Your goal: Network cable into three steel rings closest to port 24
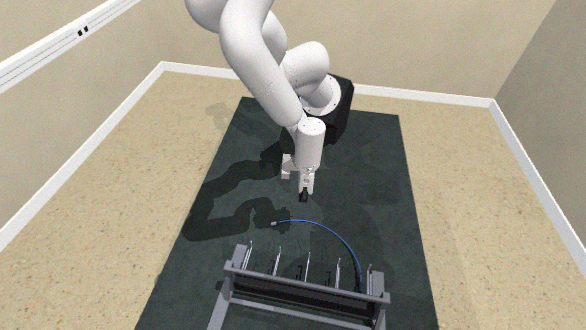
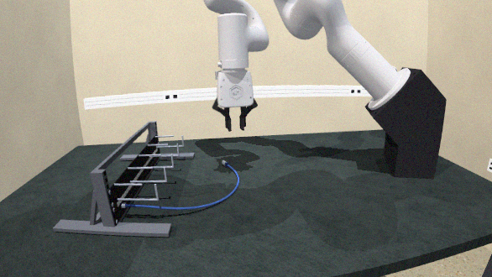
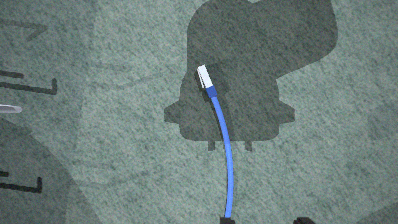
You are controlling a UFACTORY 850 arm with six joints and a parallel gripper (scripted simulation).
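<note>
The blue network cable (image 2: 218, 197) lies in an arc on the dark mat, one end plugged into the rack's panel at its near end (image 2: 123, 205). Its free white plug (image 2: 224, 161) rests flat on the mat; it also shows in the overhead view (image 1: 275, 224) and the wrist view (image 3: 204, 76). My gripper (image 2: 234, 126) hangs well above the plug, partly open and empty; in the overhead view (image 1: 303, 198) it is just beyond the plug. The rack (image 1: 305, 295) carries several steel rings (image 2: 141, 185) sticking out toward the mat. The cable runs outside the rings.
The arm's black base (image 2: 413, 126) stands at the far right of the mat. A white wall rail (image 2: 147, 97) runs behind. The mat's edges drop to a sandy floor (image 1: 125, 200).
</note>
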